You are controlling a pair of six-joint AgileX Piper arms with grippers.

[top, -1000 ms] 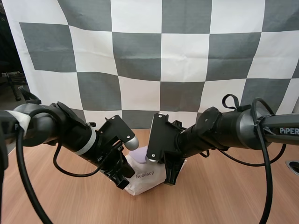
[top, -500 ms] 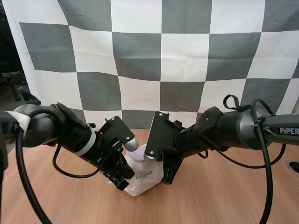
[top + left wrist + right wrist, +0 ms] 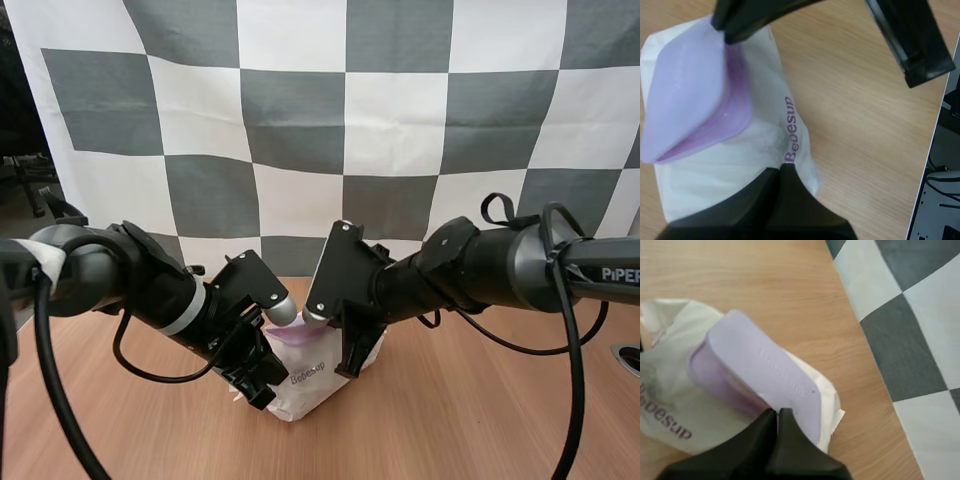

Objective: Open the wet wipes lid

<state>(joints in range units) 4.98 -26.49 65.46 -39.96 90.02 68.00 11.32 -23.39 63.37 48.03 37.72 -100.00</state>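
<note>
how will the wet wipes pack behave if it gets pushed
Probably floppy: the wet wipes pack has a soft, creased white wrapper. It may slide on the smooth table. Its lilac lid looks stiffer, holding its shape half-raised.

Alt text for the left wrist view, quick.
A purple lid stands partly lifted off a white wet wipes pack on the wooden table, the right gripper at its raised edge. The left gripper is shut on the pack's near edge.

- A light brown wooden table with a fine, straight grain, stretching wide from side to side.
- A small round grey-rimmed opening, set in the table's right edge.
</note>
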